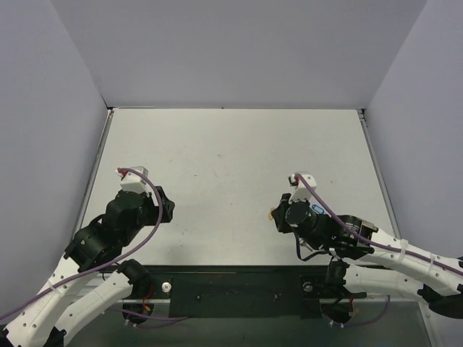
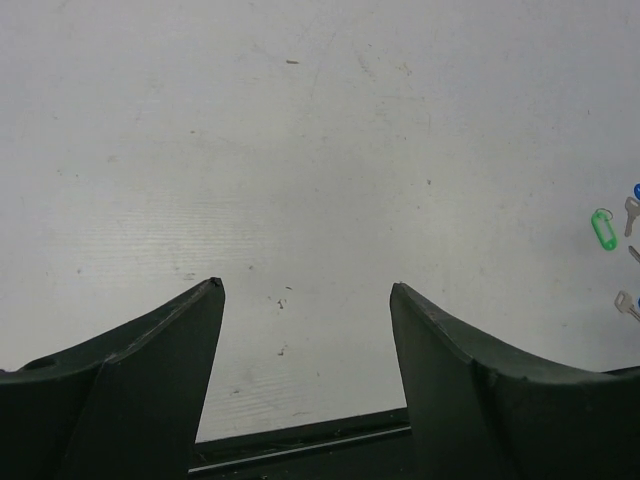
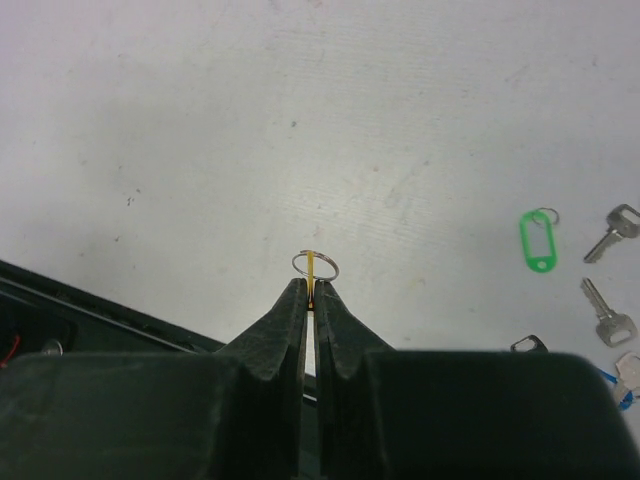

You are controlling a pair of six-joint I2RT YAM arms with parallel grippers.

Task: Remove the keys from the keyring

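Pinching yellow key tag edge-on in right gripper, jaws fully closed, keyring threaded at tips, lower centre of right wrist view. Left gripper spread wide, empty, above table. Tag not yet off ring. Next, likely: grasp ring with left, work tag round split.

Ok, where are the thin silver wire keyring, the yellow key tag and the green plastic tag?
Thin silver wire keyring [image 3: 337, 268]: right wrist view, right side of the loop.
Yellow key [image 3: 312, 268] tag: right wrist view, yellow edge inside the ring.
Green plastic tag [image 3: 538, 244]: right wrist view, middle of its body.
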